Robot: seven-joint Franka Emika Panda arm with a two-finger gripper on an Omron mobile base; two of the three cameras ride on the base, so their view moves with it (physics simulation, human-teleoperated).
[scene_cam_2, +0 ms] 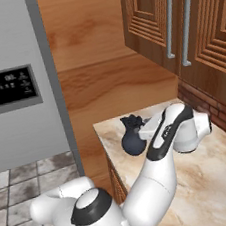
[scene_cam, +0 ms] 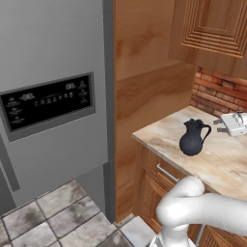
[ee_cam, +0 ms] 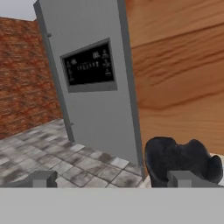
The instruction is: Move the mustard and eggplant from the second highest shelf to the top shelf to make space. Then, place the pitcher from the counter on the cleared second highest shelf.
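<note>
The dark pitcher [scene_cam: 193, 138] stands upright on the beige counter [scene_cam: 222, 161], near its left end. To the pitcher's right my gripper [scene_cam: 221, 125] hovers at about its neck height, pointing at it from a short gap. In the hand view the gripper [ee_cam: 113, 179] is open, its fingertips [ee_cam: 43, 178] wide apart with nothing between them. The pitcher [ee_cam: 181, 158] shows close behind the right tip. From the right base view, the pitcher [scene_cam_2: 131, 140] is half hidden by my arm. The mustard, eggplant, top shelf and second highest shelf are hidden behind the open fridge door.
A grey fridge door [scene_cam: 53, 72] with a black control panel [scene_cam: 48, 102] stands open on the left. A tall wooden panel [scene_cam: 144, 96] separates it from the counter. Wooden wall cabinets [scene_cam_2: 184, 25] hang above, over a brick wall [scene_cam: 217, 94]. Tiled floor [scene_cam: 53, 217] lies below.
</note>
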